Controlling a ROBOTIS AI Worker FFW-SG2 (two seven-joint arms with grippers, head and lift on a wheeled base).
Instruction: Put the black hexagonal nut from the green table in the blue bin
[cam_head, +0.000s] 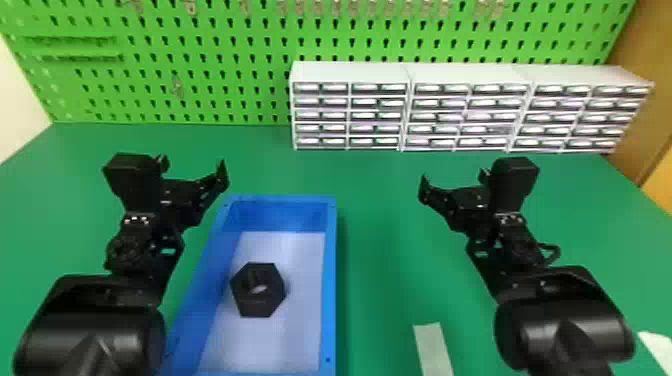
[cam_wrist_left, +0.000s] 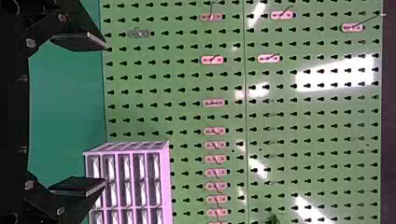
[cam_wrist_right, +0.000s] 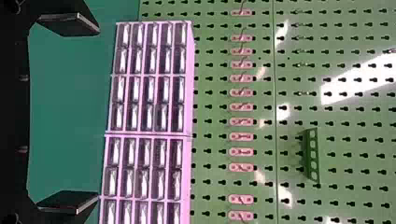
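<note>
At bottom edge, blue bin (cam_head: 329, 280) cut off, nut (cam_head: 256, 303) inside

The robot's left arm (cam_head: 90, 325) and right arm (cam_head: 565, 320) extend forward, well apart, left gripper (cam_head: 193, 166) and right gripper (cam_head: 454, 180) each with flat black fingers (cam_wrist_left: 77, 185) spread wide.

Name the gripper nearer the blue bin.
The left gripper, by the far left corner of the blue bin; the right gripper hangs well right of it.
</note>
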